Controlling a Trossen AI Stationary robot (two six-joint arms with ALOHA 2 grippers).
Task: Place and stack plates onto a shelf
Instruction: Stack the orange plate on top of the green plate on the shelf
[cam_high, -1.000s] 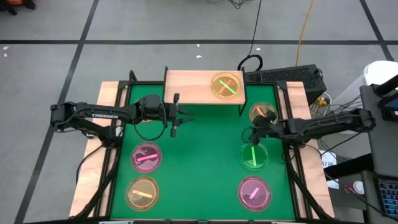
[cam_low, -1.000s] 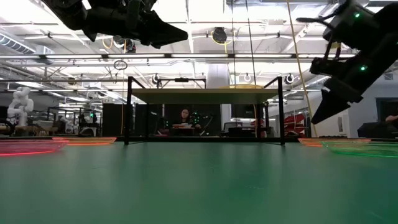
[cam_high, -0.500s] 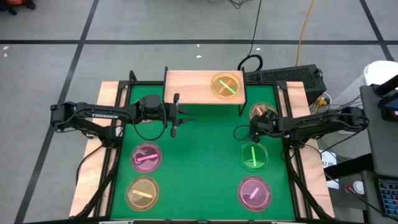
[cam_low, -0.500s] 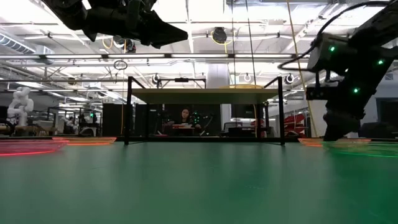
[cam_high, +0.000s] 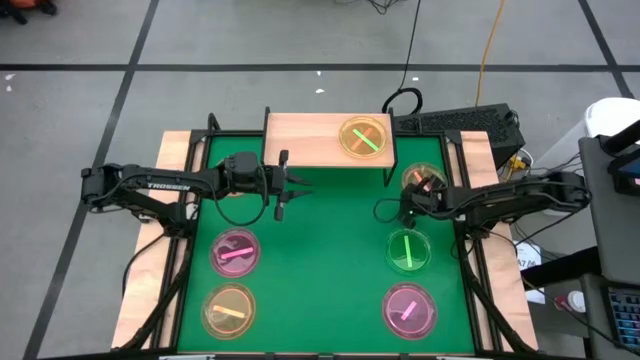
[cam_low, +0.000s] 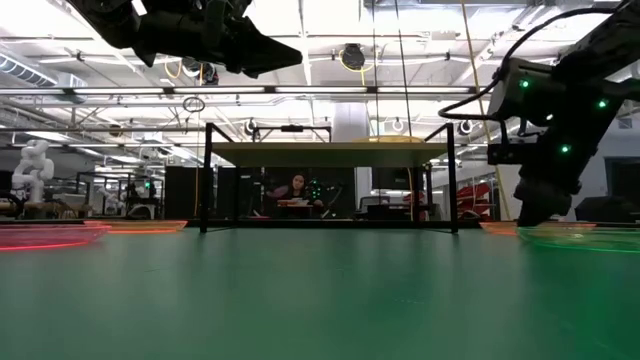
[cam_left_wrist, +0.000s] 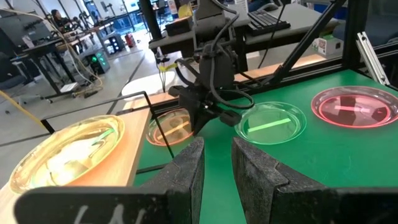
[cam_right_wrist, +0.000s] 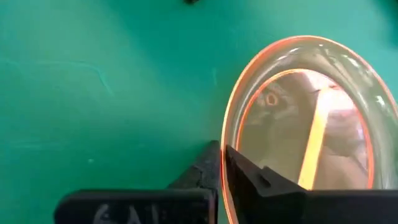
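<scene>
The right gripper (cam_right_wrist: 221, 163) has been lowered onto the round translucent orange plastic plate (cam_right_wrist: 305, 130), its rim pinched between the fingers; lifting toward the light-wood shelf (cam_high: 310, 140) seems imminent. The left gripper (cam_high: 290, 185) is held spread, waiting.

Bright, even, shadowless overhead light

Light-wood shelf (cam_high: 300, 142) at desk (cam_high: 320, 250) rear edge; orange translucent plate (cam_high: 362, 137) on shelf's right half.
</scene>
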